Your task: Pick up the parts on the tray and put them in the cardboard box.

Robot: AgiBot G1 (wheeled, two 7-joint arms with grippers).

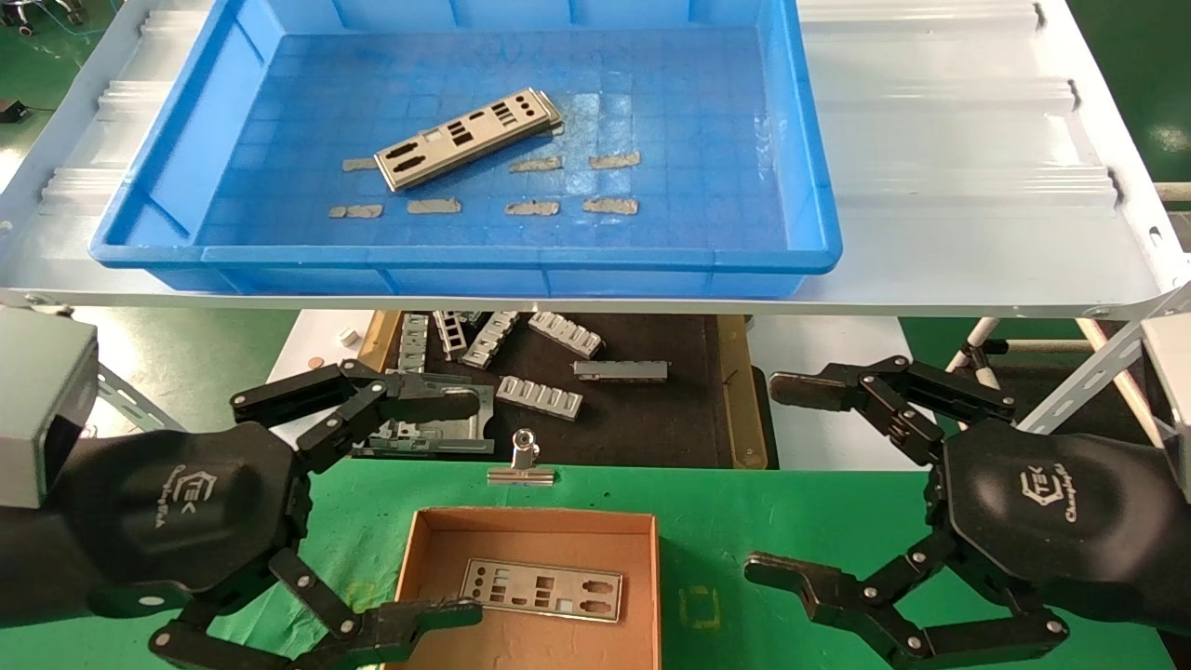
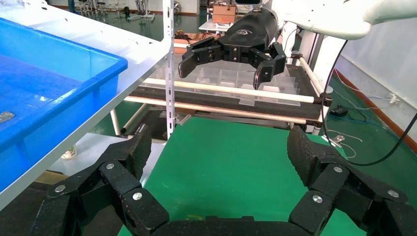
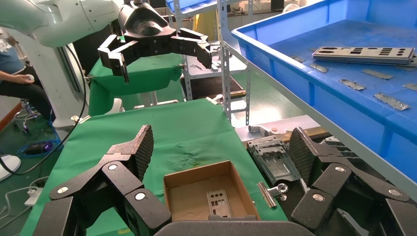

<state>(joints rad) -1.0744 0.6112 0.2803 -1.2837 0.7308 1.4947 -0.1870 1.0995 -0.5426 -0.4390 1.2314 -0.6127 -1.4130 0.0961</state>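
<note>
The blue tray [image 1: 465, 256] sits on a raised white shelf. On its floor lies a silver punched plate [image 1: 465, 138], also in the right wrist view [image 3: 364, 54]; a second edge shows under it. The cardboard box [image 1: 535, 523] stands on the green cloth near me and holds one plate [image 1: 544, 589]. The right wrist view shows this box [image 3: 196, 189] and plate [image 3: 219, 201] too. My left gripper [image 1: 465, 507] hovers open and empty at the box's left end. Right of the box, my right gripper [image 1: 772, 476] is open and holds nothing.
Several tan tape strips [image 1: 535, 207] lie on the tray floor. Below the shelf [image 1: 977, 186], a dark mat carries ribbed grey brackets [image 1: 540, 395]. A metal binder clip [image 1: 523, 462] rests just behind the box. Shelf posts [image 2: 170, 73] stand beside the arms.
</note>
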